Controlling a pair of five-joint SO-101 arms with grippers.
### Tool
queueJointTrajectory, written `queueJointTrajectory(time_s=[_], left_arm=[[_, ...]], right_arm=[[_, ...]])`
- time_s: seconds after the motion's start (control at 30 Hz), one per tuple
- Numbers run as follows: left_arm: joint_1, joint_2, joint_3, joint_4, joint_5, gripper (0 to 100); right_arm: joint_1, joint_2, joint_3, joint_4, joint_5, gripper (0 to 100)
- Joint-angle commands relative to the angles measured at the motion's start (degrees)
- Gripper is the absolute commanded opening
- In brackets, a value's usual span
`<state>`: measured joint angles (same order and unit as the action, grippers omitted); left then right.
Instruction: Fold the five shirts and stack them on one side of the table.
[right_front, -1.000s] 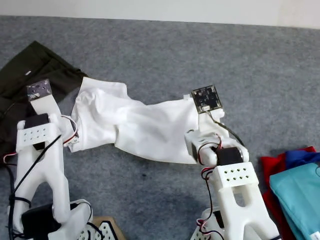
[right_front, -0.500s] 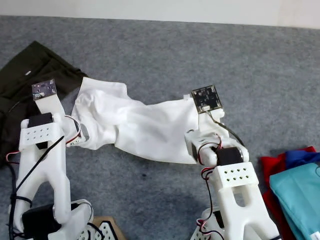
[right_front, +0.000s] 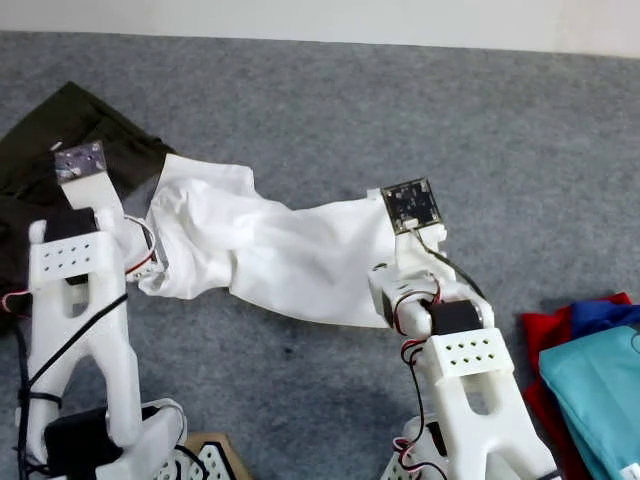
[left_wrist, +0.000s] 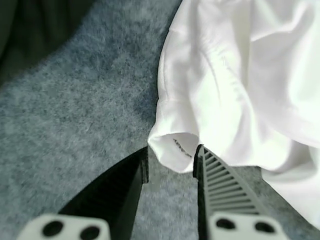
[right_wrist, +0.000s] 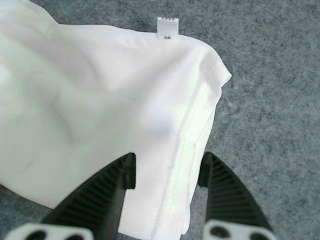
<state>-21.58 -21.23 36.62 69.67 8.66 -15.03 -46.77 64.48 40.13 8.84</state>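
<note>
A crumpled white shirt (right_front: 270, 250) lies stretched across the middle of the grey table. My left gripper (left_wrist: 171, 160) is open at the shirt's left end, with a folded hem corner (left_wrist: 175, 145) between its fingertips. Over the shirt's right edge (right_wrist: 195, 110) my right gripper (right_wrist: 167, 167) is also open, one finger (right_wrist: 105, 195) above the cloth and the other (right_wrist: 220, 190) above the carpet. A small white tag (right_wrist: 166, 27) sticks out at the shirt's back edge. A dark shirt (right_front: 60, 135) lies bunched at the far left.
Folded shirts in red, blue and teal (right_front: 590, 370) are stacked at the table's right edge. The left arm (right_front: 70, 260) and the right arm (right_front: 465, 355) rise from the near edge. Bare grey carpet (right_front: 400, 110) stretches behind the white shirt.
The left arm has swung a little right and then back, ending slightly farther from its base, at the shirt's left corner. The right arm has lowered slightly.
</note>
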Motion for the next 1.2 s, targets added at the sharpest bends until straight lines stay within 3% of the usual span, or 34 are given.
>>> queueJointTrajectory(time_s=[0.0, 0.43, 0.73, 0.93, 1.17], left_arm=[[2.6, -1.4, 3.4, -5.2, -1.8, 17], [4.0, -1.3, 11.8, -15.6, -2.1, 17], [4.0, -1.3, 14.4, -15.8, -2.2, 16], [2.8, -1.3, 15.3, -15.8, -4.1, 0], [-0.1, -1.3, 15.5, -15.8, -6.5, 1]], right_arm=[[-0.6, -1.4, -0.7, -0.9, -0.2, 21.3], [-0.7, -1.5, -0.5, -0.7, -0.2, 21.3], [-0.6, -1.5, -0.4, -0.6, -0.2, 21.3], [-0.5, -1.5, -0.3, -0.6, -0.2, 21.3], [-0.4, -1.5, -0.3, -0.6, -0.2, 21.3]])
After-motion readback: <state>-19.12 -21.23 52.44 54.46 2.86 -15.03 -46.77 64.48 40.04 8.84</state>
